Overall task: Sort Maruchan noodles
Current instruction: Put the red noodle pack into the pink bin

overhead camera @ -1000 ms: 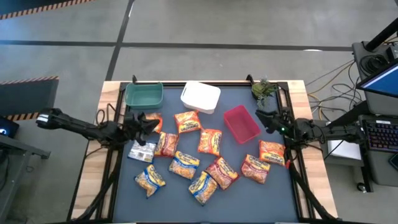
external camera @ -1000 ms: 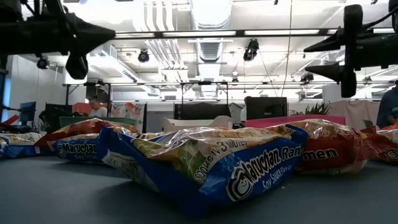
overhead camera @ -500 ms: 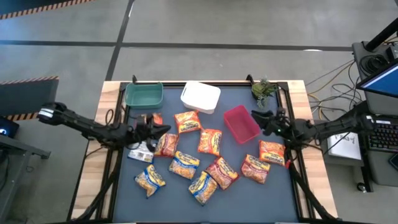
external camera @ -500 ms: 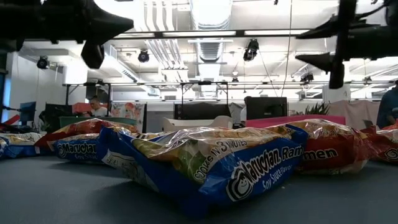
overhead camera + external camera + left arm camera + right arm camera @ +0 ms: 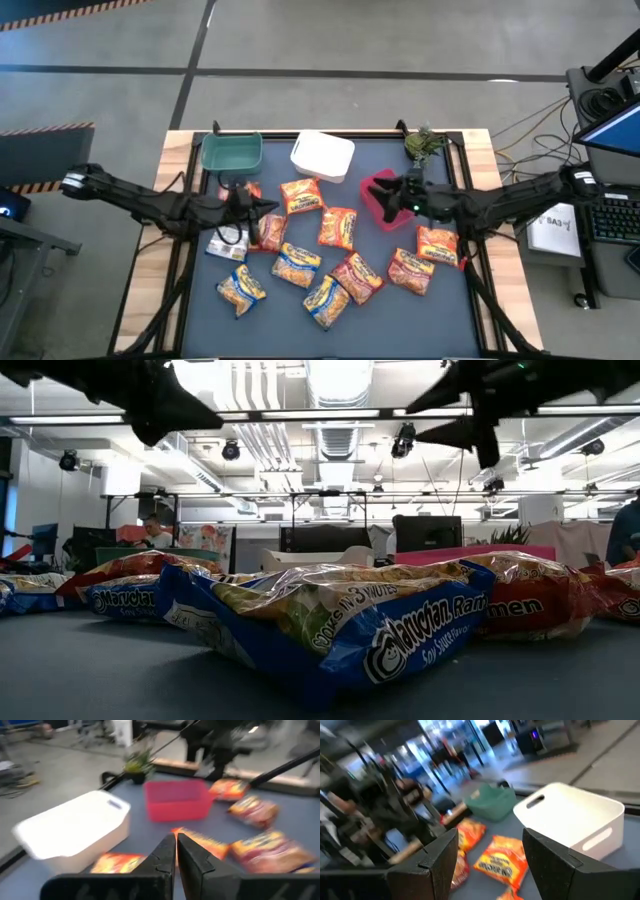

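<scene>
Several Maruchan noodle packets [image 5: 300, 262] lie flat and scattered on the dark mat, mostly orange-yellow, with a silver one [image 5: 226, 243] at the left. My left gripper [image 5: 264, 207] hovers above the left-hand packets, shut with nothing between its fingers [image 5: 176, 842]. My right gripper [image 5: 386, 193] hangs open over the red bin [image 5: 395, 210], level and pointing toward the table's left. Its fingers [image 5: 440, 857] stand apart with nothing between them. In the low view both grippers [image 5: 165, 405] [image 5: 470, 410] hang high above the packets [image 5: 380, 620].
A green bin [image 5: 231, 152] and a white bin [image 5: 322, 157] stand along the far edge, with the red bin to their right. A small plant [image 5: 424, 145] sits at the far right corner. A raised frame [image 5: 190, 250] borders the mat.
My right gripper has risen and travelled toward the table's left, from the right edge to above the red bin, staying open. My left gripper has tipped up from pointing down toward level, and moved a little toward the right, staying shut. The packets lie as before.
</scene>
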`<action>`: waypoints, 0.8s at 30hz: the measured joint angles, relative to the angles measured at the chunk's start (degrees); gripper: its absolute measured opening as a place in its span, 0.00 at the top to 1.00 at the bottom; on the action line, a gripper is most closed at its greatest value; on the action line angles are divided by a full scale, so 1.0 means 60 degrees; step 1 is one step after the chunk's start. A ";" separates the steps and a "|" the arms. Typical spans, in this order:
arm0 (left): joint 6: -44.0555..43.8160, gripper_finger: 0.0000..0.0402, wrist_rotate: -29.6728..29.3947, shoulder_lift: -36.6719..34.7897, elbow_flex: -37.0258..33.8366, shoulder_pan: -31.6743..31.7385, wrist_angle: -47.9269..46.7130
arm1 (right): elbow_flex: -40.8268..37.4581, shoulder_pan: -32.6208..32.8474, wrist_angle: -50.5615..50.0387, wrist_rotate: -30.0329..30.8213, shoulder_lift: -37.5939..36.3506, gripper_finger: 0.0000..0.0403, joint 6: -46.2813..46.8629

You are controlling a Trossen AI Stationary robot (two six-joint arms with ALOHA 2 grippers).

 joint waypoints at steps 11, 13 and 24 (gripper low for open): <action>0.1075 1.00 -0.0680 -0.0052 0.0145 0.0008 -0.0579 | 0.4008 0.0000 -0.5446 -0.1454 0.2384 0.48 0.1511; 0.1221 1.00 -0.0723 -0.0056 0.0145 0.0008 -0.0577 | 0.4612 0.0000 -0.6077 -0.2038 0.2896 0.48 0.1686; 0.1426 1.00 -0.0723 -0.0181 0.0134 0.0001 -0.0759 | 0.8210 0.0000 -0.8833 -0.2995 0.5829 0.48 0.1310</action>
